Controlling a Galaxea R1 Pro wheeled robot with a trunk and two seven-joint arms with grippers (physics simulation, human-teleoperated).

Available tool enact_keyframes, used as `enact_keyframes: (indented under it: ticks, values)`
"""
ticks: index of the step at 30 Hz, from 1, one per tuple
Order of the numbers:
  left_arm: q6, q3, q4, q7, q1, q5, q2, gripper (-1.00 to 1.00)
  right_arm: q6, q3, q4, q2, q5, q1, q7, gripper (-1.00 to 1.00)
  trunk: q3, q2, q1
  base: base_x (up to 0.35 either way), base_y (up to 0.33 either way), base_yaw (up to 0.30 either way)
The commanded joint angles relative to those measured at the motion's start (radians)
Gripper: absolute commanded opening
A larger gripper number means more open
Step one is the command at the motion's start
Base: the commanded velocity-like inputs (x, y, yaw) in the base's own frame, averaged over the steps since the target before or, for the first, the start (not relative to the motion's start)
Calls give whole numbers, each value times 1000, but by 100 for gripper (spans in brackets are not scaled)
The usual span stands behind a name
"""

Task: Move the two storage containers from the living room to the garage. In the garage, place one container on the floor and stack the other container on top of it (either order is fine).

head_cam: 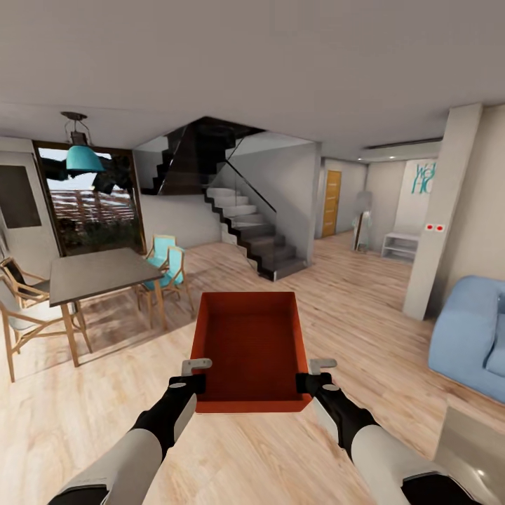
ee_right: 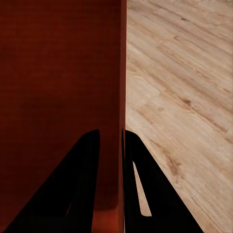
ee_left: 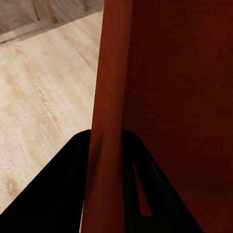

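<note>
One red-orange storage container (head_cam: pixel 249 351) hangs in front of me above the light wood-plank floor of the living room, empty and lidless. My left gripper (head_cam: pixel 195 374) is shut on its left wall near the close corner, and my right gripper (head_cam: pixel 313 374) is shut on its right wall. In the left wrist view the black fingers (ee_left: pixel 73 194) pinch the thin red wall (ee_left: pixel 109 121). The right wrist view shows the same clamp, black fingers (ee_right: pixel 80 189) on either side of the wall (ee_right: pixel 121 97). The garage and its dark floor are out of view.
A grey dining table (head_cam: pixel 98 273) with wooden chairs stands at the left. A dark staircase (head_cam: pixel 245 224) rises ahead. A white pillar (head_cam: pixel 442 210) and a blue sofa (head_cam: pixel 470 337) stand at the right. A hallway with an orange door (head_cam: pixel 331 203) opens beyond.
</note>
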Motion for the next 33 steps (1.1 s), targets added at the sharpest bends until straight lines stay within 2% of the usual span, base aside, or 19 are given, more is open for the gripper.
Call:
enact_keyframes:
  ticks: [1,33]
  values:
    - [9,29,-39,35,-1,-29,-3,-100,5,-1,0,12,-12,1,-1,-100,0,-1,1,322,0,0]
    - [9,29,-40,35,-1,-29,-1,-100,5,-1,0,13,-11,1,-1,-100,0,-1,1,322,0,-6]
